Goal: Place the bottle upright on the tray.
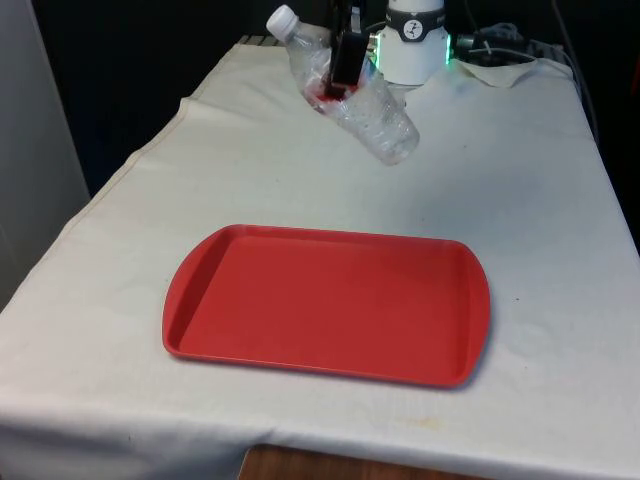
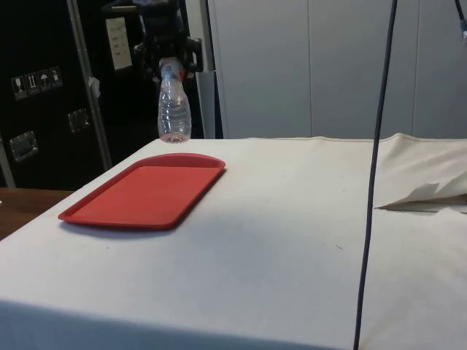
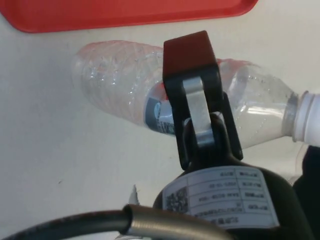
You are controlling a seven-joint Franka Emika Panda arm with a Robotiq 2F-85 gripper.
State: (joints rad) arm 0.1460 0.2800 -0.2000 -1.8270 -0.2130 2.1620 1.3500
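Red tray (image 1: 300,300) sits bare on the desk (image 1: 520,200). My fingers (image 1: 345,62) pinch the bottle (image 1: 345,85), tilted in the air. Standing it up on the tray is left.

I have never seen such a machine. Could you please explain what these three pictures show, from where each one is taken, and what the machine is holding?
The machine is a white robot arm that ends in a black gripper with two jaws. One picture looks across the table towards the robot, one looks from the table's side, and one comes from a camera on the robot's wrist, looking down past the jaws.

The table is covered with a white cloth. A flat red tray lies on it, with nothing on it yet.

The jaws are shut on a clear plastic bottle with a white cap, gripping it around the middle, where its label is. The bottle hangs in the air, tilted, with its cap to the front view's left. It is beyond the tray's far edge.
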